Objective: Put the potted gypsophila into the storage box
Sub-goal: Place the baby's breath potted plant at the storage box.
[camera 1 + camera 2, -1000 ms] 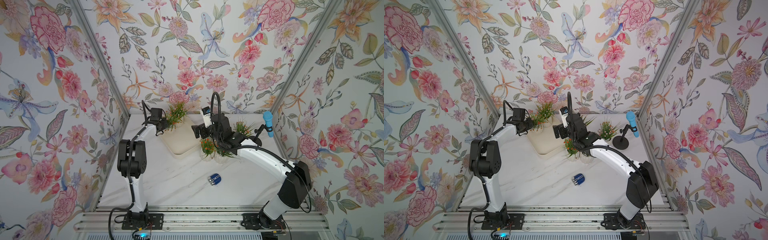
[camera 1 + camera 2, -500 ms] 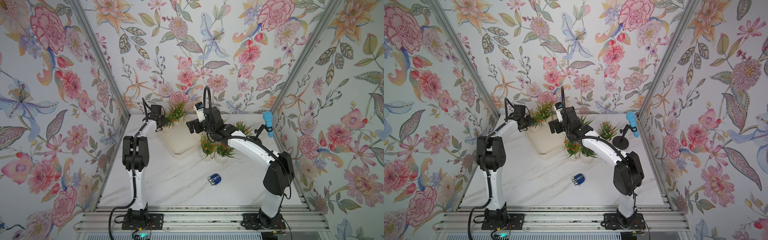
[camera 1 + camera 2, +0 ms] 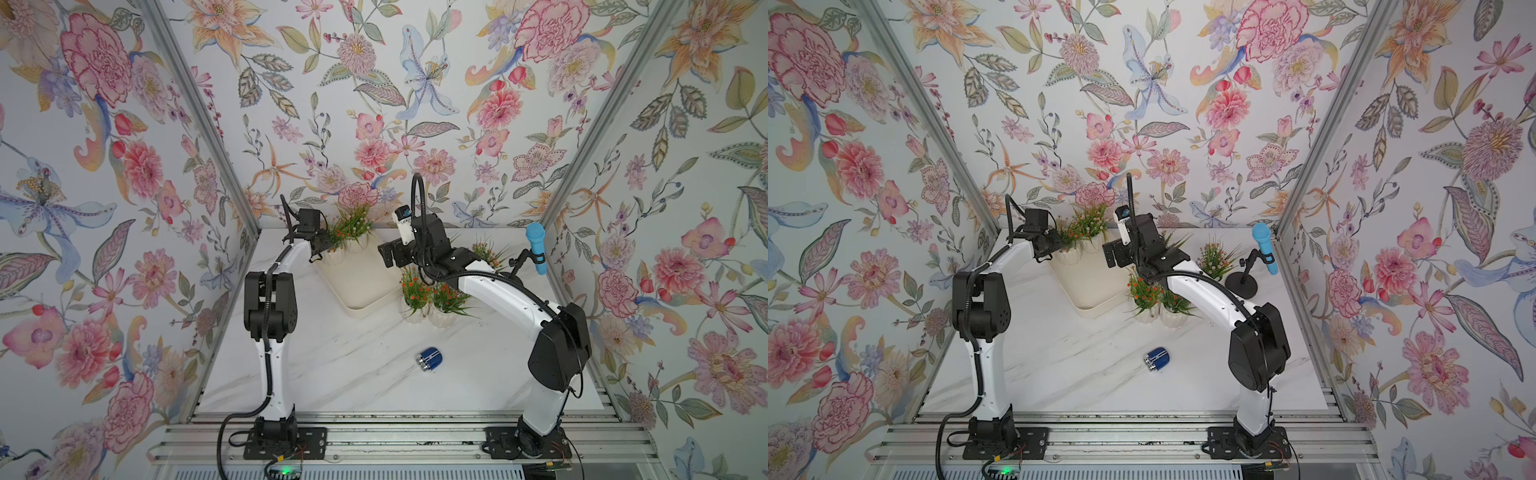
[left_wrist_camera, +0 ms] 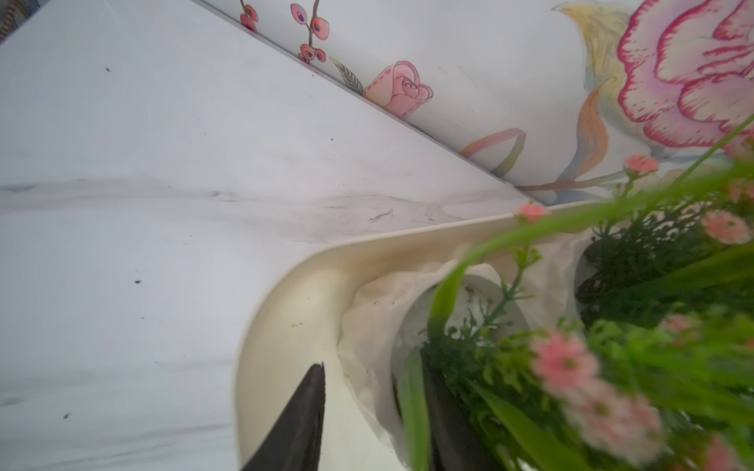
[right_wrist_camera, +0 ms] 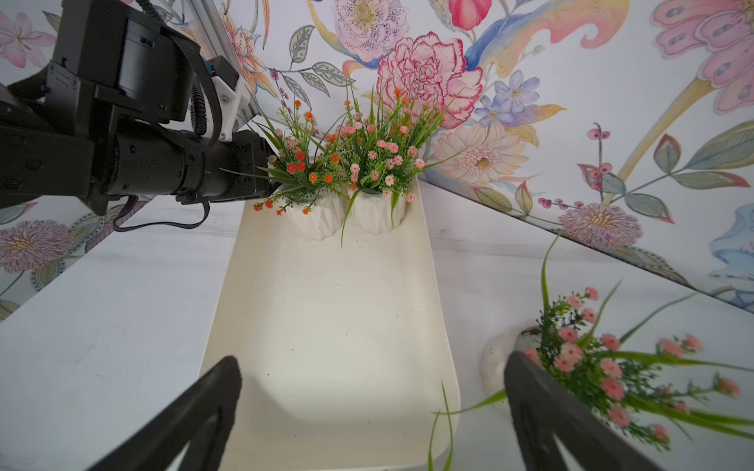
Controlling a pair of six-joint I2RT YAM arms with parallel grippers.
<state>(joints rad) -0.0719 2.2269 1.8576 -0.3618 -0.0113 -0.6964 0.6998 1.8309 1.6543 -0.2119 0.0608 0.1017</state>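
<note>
1. Two potted gypsophila sit side by side at the far end of the storage box. More wait on the counter, just off its near right corner.
2. They look light, with hard ribbed pots and floppy sprigs, so I'd pinch the rim, not the greenery.
3. The left gripper straddles one boxed pot's rim, jaws slightly apart. The right gripper is spread wide and empty.

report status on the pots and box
Left gripper jaws parted at orange-flowered pot in storage box; right gripper jaws wide, empty. Two pots in, rest outside. Nothing blocking.

Two upright pots in storage box
</note>
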